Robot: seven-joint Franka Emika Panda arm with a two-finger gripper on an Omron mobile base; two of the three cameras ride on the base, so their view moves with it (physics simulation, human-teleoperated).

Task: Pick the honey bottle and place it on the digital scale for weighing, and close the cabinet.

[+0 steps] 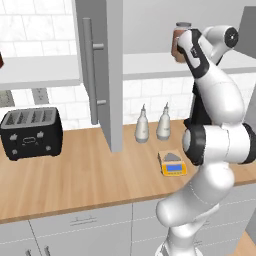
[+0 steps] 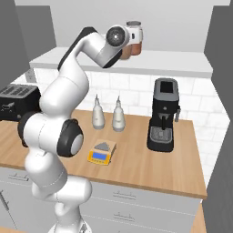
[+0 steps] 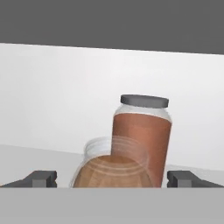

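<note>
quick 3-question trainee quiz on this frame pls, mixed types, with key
1. True or false: the digital scale already carries the honey bottle.
2. In the hand view, what stands just behind the honey bottle? A) a toaster B) a reddish-brown jar with a grey lid C) a coffee machine
3. Fill in: the gripper has its fingers spread on either side of the ____.

Key: 1 false, the plate is bare; 2 B; 3 honey bottle, which sits between the open fingertips on the cabinet shelf.
</note>
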